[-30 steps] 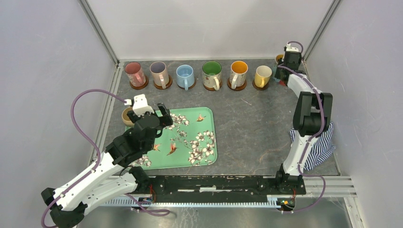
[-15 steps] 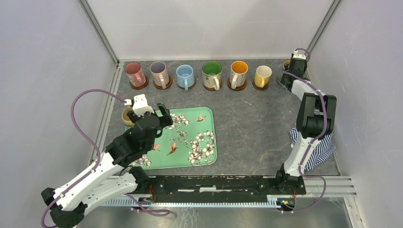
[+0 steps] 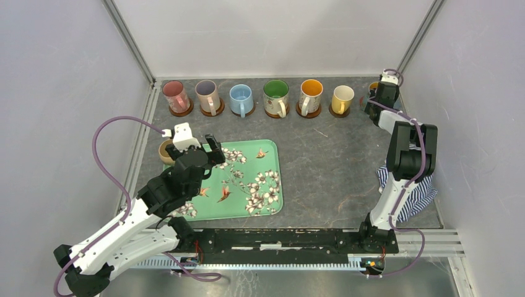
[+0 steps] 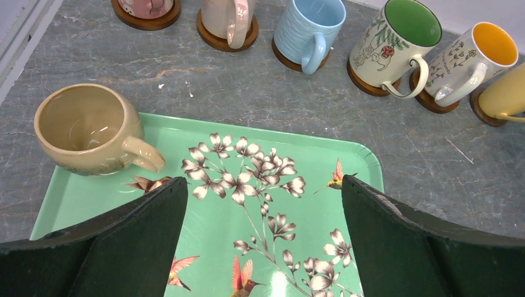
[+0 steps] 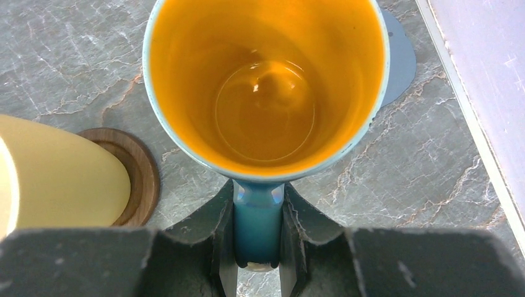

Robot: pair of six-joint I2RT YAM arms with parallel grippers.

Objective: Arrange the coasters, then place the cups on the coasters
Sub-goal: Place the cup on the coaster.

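My right gripper [image 5: 259,263] is shut on the blue handle of a cup with an orange inside [image 5: 266,86], at the back right corner [image 3: 373,86]. A blue-grey coaster [image 5: 399,59] shows partly past the cup's right side. Beside it a yellow cup [image 5: 56,179] stands on a brown wooden coaster [image 5: 139,176]. Along the back, pink [image 3: 175,96], lilac [image 3: 207,94], light blue [image 3: 241,99], green [image 3: 276,96], orange [image 3: 311,94] and yellow [image 3: 342,98] cups each stand on a wooden coaster. My left gripper [image 4: 263,182] hangs open over the tray, near a tan cup [image 4: 93,130].
The green floral tray [image 3: 263,204] lies at the near left. A striped blue cloth [image 3: 412,195] lies by the right arm's base. White walls close in the table at the back and on both sides, and the right wall is close to the held cup.
My right gripper has carried the orange-inside cup a little to the right and nearer, still in the back right corner. The left arm has not moved.
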